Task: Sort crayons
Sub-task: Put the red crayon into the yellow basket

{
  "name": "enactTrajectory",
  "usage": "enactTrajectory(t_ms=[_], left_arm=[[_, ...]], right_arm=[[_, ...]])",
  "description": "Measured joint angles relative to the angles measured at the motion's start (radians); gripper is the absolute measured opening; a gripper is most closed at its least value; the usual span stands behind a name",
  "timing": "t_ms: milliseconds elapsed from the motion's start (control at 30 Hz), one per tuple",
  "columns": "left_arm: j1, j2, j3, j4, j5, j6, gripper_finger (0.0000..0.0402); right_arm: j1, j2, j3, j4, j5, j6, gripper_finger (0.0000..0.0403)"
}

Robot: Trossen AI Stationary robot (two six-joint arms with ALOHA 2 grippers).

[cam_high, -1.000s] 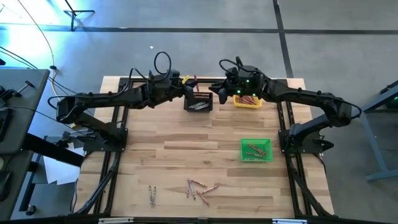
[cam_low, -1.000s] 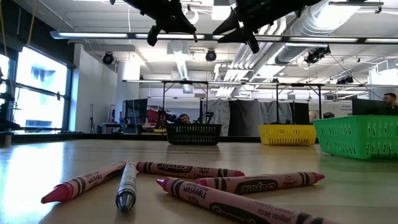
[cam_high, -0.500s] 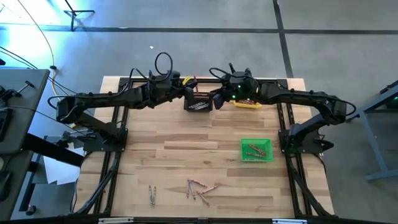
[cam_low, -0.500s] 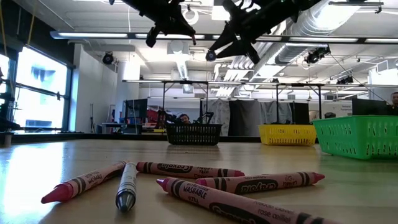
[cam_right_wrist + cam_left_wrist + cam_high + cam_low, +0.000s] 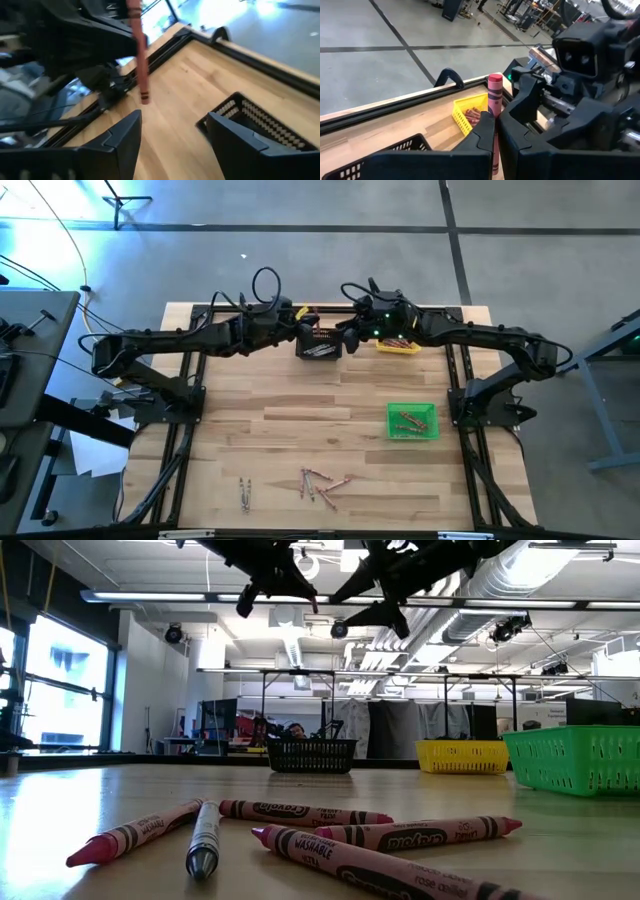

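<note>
My left gripper point(image 5: 306, 326) is shut on a reddish-pink crayon point(image 5: 495, 95) high above the far edge of the table, beside the black bin point(image 5: 320, 344). My right gripper point(image 5: 172, 132) is open and faces it from the right, close by. The crayon's free end point(image 5: 144, 95) hangs just ahead of the right gripper's fingers without touching them. More crayons point(image 5: 300, 830) lie on the table near its front edge, with two grey ones point(image 5: 245, 494) to their left. Others lie in the yellow bin point(image 5: 398, 344) and the green bin point(image 5: 412, 421). My left gripper pinches the crayon's wrapped shaft point(image 5: 494, 112) between its two fingers point(image 5: 482, 135). A length of crayon with its flat end point(image 5: 495, 77) sticks out past the fingertips. The crayon is lifted clear of the table and bins.
The black, yellow and green bins stand on the table's far middle and right. Black frame rails point(image 5: 195, 380) run along both sides of the table. The two arms nearly meet over the black bin. Bare wood point(image 5: 290, 415) lies between the bins and the loose crayons.
My right gripper has moved toward the table's left and a little down, toward the crayon in my left gripper. My left gripper has kept still with the crayon.
</note>
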Motion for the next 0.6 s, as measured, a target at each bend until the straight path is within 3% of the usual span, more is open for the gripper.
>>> enactTrajectory(t_ms=[600], left_arm=[[-0.041,0.046,0.0,0.064,-0.019,-0.086,0.0]], right_arm=[[0.027,0.052,0.0,0.065,-0.047,0.045,0.0209]])
